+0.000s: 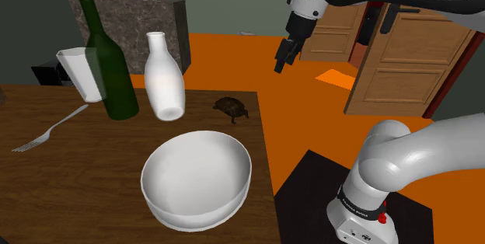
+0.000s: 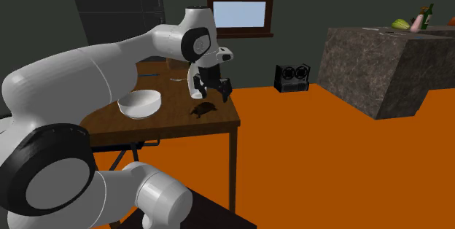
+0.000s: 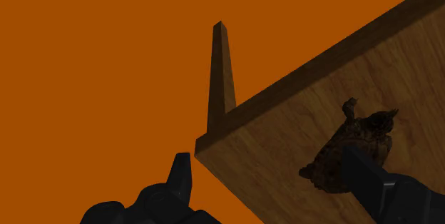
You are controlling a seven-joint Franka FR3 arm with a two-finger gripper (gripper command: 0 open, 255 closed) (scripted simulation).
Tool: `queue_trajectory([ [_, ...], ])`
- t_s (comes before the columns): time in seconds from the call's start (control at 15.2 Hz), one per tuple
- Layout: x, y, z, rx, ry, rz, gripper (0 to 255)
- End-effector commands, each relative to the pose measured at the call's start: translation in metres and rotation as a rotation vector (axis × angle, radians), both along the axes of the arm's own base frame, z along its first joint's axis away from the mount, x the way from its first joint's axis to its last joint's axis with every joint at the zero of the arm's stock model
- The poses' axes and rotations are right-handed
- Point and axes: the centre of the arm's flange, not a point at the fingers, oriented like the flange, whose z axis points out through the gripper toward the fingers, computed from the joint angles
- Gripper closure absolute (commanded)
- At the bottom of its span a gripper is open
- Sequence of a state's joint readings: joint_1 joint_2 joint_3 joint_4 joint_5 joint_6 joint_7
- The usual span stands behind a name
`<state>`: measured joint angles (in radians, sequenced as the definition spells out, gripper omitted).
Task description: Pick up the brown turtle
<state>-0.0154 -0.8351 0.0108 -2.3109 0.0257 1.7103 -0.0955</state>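
One white bottle (image 1: 164, 79) stands beside the brown turtle (image 1: 231, 108)

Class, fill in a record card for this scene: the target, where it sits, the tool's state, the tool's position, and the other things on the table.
target: brown turtle
location: on the wooden table, near the far corner at the shoulder view's right
tool state: tool open, holding nothing
tool position: raised above that corner, not touching the turtle
nearest neighbour: white bottle, apart from the turtle
other items: green bottle, white bowl, white cup, fork
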Motion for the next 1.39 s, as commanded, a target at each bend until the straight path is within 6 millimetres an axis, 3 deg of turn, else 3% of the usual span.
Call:
queue_trajectory([
  [0.0, 0.0, 0.0, 0.0, 0.0, 0.0, 0.0, 0],
  [0.46, 0.026, 0.091, -0.042, -0.044, 0.01, -0.161, 0],
  [0.92, 0.065, 0.173, -0.086, -0.086, 0.02, -0.318, 0],
  [1.32, 0.065, 0.173, -0.118, -0.086, 0.02, -0.318, 0],
])
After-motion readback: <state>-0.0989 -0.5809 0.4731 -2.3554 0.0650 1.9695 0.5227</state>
